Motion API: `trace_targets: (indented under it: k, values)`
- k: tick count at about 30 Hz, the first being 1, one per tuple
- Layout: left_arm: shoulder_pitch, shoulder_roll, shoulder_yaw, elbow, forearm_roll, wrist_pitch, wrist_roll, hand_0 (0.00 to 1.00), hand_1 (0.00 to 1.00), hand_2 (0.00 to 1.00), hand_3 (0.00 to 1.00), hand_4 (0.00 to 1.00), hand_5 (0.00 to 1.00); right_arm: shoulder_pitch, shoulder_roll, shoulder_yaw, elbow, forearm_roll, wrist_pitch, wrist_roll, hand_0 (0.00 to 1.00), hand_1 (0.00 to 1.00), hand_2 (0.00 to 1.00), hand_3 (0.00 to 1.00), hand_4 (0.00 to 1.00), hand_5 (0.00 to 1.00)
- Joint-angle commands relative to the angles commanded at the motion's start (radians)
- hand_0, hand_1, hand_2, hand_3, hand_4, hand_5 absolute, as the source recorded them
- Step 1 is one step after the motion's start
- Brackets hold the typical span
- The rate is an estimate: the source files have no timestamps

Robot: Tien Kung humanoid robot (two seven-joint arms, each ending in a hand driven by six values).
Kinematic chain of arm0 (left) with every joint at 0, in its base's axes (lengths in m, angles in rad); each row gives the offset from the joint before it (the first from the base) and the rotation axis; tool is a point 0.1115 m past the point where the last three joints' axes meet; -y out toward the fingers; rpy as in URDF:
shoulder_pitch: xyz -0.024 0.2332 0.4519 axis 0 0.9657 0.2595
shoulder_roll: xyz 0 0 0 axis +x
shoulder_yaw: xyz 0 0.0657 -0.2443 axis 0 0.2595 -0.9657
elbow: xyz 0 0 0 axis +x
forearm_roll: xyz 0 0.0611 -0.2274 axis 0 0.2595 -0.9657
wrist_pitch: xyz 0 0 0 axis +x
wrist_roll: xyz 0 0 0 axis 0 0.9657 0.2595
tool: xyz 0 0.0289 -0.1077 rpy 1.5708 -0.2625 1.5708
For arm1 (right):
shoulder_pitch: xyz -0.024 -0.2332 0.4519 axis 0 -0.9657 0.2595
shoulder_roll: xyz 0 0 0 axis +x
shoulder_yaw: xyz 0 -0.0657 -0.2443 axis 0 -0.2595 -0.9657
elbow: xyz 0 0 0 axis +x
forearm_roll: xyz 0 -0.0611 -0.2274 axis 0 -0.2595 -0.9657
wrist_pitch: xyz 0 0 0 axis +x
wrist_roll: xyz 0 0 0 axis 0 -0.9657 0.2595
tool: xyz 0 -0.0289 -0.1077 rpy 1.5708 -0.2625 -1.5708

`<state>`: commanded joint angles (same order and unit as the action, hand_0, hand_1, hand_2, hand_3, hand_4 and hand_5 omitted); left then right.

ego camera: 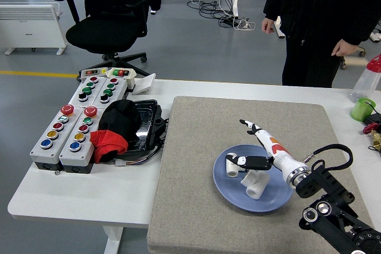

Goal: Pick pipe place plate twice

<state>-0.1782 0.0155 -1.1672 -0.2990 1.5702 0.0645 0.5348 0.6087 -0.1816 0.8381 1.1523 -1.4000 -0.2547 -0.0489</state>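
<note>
- The right hand (257, 149) hangs over the blue plate (229, 188), with its fingers spread out and holding nothing.
- Just under the hand, 2 white pipe pieces lie on the plate: a short pipe piece (233, 165) under the thumb, and a bigger pipe elbow (253, 185) below the palm.
- I cannot tell if the thumb touches the short piece.
- The plate sits on a grey mat (196, 147), which reaches out on all sides of the hand.
- Far to the left of the hand there are button boxes (71, 126) and a black and red cloth (116, 126).
- Behind the hand, past the far edge of the table, a person (315, 16) in dark clothes stands.
</note>
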Motion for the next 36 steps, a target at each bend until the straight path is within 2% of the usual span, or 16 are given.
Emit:
trace_targets:
  k: [1, 2, 5, 6, 7, 8, 10, 13, 14, 19, 20, 21, 25, 26, 29, 36]
  values:
    - [0.000, 0.000, 0.000, 0.000, -0.001, 0.000, 0.000, 0.656, 0.626, 0.638, 0.576, 0.405, 0.998, -0.005, -0.006, 0.032, 0.008, 0.035, 0.006, 0.021, 0.998, 0.931, 0.998, 0.998, 0.900, 0.487]
    - [0.000, 0.000, 0.001, 0.000, -0.002, 0.001, 0.000, 0.656, 0.626, 0.637, 0.576, 0.407, 0.998, -0.011, -0.018, 0.064, 0.019, 0.068, 0.018, 0.045, 0.973, 0.896, 0.991, 0.948, 0.831, 0.400]
    - [-0.001, 0.000, -0.003, 0.000, 0.001, 0.001, 0.002, 0.656, 0.626, 0.637, 0.576, 0.407, 0.998, -0.021, -0.036, 0.135, 0.035, 0.183, 0.040, 0.097, 0.973, 0.896, 0.991, 0.948, 0.831, 0.400]
    - [-0.002, 0.000, -0.008, -0.001, 0.011, -0.002, 0.003, 0.656, 0.626, 0.637, 0.576, 0.407, 0.998, -0.029, -0.049, 0.181, 0.044, 0.234, 0.066, 0.118, 0.973, 0.896, 0.991, 0.948, 0.831, 0.400]
    - [-0.002, 0.000, -0.008, -0.001, 0.012, -0.002, 0.003, 0.656, 0.626, 0.637, 0.576, 0.407, 0.998, -0.030, -0.051, 0.192, 0.045, 0.250, 0.070, 0.121, 0.973, 0.896, 0.991, 0.948, 0.831, 0.400]
    - [-0.003, 0.000, -0.012, -0.002, 0.020, -0.006, 0.006, 0.656, 0.626, 0.636, 0.576, 0.407, 0.998, -0.041, -0.061, 0.235, 0.050, 0.296, 0.095, 0.115, 0.901, 0.845, 0.927, 0.895, 0.718, 0.433]
    - [-0.003, 0.000, -0.012, -0.002, 0.021, -0.007, 0.007, 0.656, 0.626, 0.636, 0.576, 0.407, 0.998, -0.050, -0.069, 0.314, 0.054, 0.380, 0.109, 0.099, 0.901, 0.845, 0.927, 0.895, 0.718, 0.433]
    - [-0.003, 0.000, -0.012, -0.003, 0.018, -0.006, 0.010, 0.656, 0.626, 0.636, 0.576, 0.407, 0.998, -0.078, -0.089, 0.434, 0.068, 0.504, 0.097, 0.078, 0.901, 0.845, 0.927, 0.895, 0.718, 0.433]
    - [-0.002, 0.000, -0.012, -0.003, 0.017, -0.005, 0.010, 0.656, 0.625, 0.635, 0.576, 0.408, 0.998, -0.087, -0.096, 0.478, 0.070, 0.549, 0.094, 0.073, 0.858, 0.815, 0.891, 0.867, 0.649, 0.530]
    - [-0.003, 0.001, -0.013, -0.003, 0.018, -0.005, 0.010, 0.656, 0.625, 0.635, 0.576, 0.408, 0.998, -0.122, -0.116, 0.607, 0.076, 0.757, 0.080, 0.032, 0.858, 0.815, 0.891, 0.867, 0.649, 0.530]
    - [-0.005, 0.001, -0.015, -0.003, 0.020, -0.005, 0.010, 0.656, 0.626, 0.636, 0.575, 0.409, 0.998, -0.130, -0.121, 0.635, 0.079, 0.803, 0.060, 0.022, 0.824, 0.775, 0.853, 0.839, 0.601, 0.607]
    - [-0.006, 0.002, -0.015, -0.003, 0.020, -0.005, 0.010, 0.656, 0.626, 0.636, 0.575, 0.409, 0.998, -0.133, -0.122, 0.648, 0.080, 0.848, 0.053, 0.019, 0.824, 0.775, 0.853, 0.839, 0.601, 0.607]
    - [-0.007, 0.001, -0.020, -0.002, 0.026, -0.004, 0.010, 0.656, 0.626, 0.636, 0.575, 0.409, 0.998, -0.158, -0.135, 0.699, 0.085, 0.998, -0.084, -0.007, 0.824, 0.775, 0.853, 0.839, 0.601, 0.607]
    - [-0.007, 0.001, -0.021, -0.002, 0.029, -0.004, 0.009, 0.656, 0.625, 0.636, 0.576, 0.408, 0.998, -0.167, -0.138, 0.710, 0.085, 1.030, -0.101, -0.004, 0.809, 0.762, 0.829, 0.810, 0.583, 0.642]
    - [-0.007, 0.000, -0.025, -0.001, 0.033, -0.003, 0.008, 0.656, 0.625, 0.636, 0.576, 0.408, 0.998, -0.181, -0.142, 0.722, 0.087, 1.061, -0.092, 0.000, 0.809, 0.762, 0.829, 0.810, 0.583, 0.642]
    - [-0.012, 0.002, -0.038, 0.002, 0.053, -0.002, 0.003, 0.656, 0.625, 0.635, 0.576, 0.408, 0.998, -0.217, -0.156, 0.748, 0.097, 1.120, -0.028, 0.019, 0.807, 0.762, 0.829, 0.817, 0.574, 0.662]
